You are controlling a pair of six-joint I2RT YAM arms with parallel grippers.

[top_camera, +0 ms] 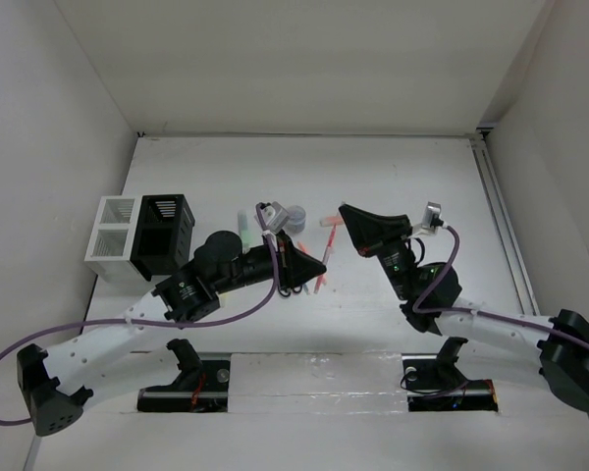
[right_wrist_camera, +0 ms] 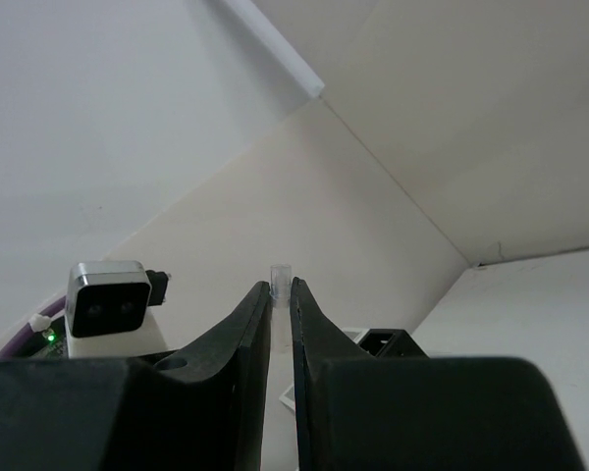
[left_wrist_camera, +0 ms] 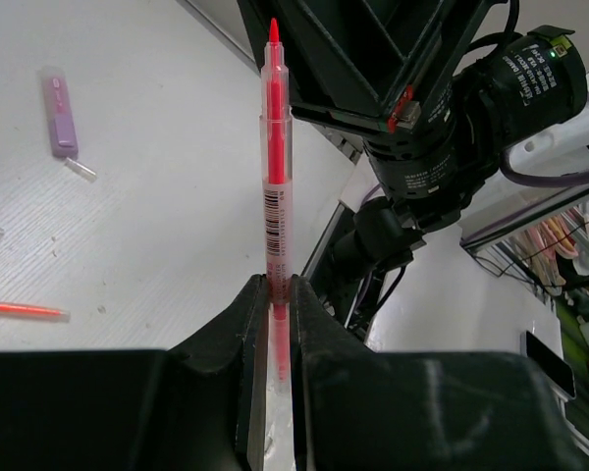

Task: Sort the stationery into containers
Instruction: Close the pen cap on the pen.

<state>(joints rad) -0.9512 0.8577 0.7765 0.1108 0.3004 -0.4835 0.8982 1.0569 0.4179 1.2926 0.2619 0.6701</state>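
My left gripper [left_wrist_camera: 278, 285] is shut on a thin red pen [left_wrist_camera: 275, 147] with a clear barrel that sticks straight out from the jaws; in the top view this gripper [top_camera: 319, 265] is at mid-table. My right gripper [right_wrist_camera: 280, 289] is shut on a small clear cap [right_wrist_camera: 280, 274], and in the top view it [top_camera: 345, 210] is raised just right of the left one. The white container [top_camera: 113, 240] and the black container [top_camera: 167, 235] stand side by side at the left. A green highlighter [top_camera: 243, 226] and a round greyish-purple piece [top_camera: 294, 214] lie between containers and grippers.
A purple highlighter [left_wrist_camera: 59, 113] and another red pen [left_wrist_camera: 20, 309] lie on the table in the left wrist view. The right arm [left_wrist_camera: 452, 108] is close in front of the held pen's tip. White walls enclose the table on three sides.
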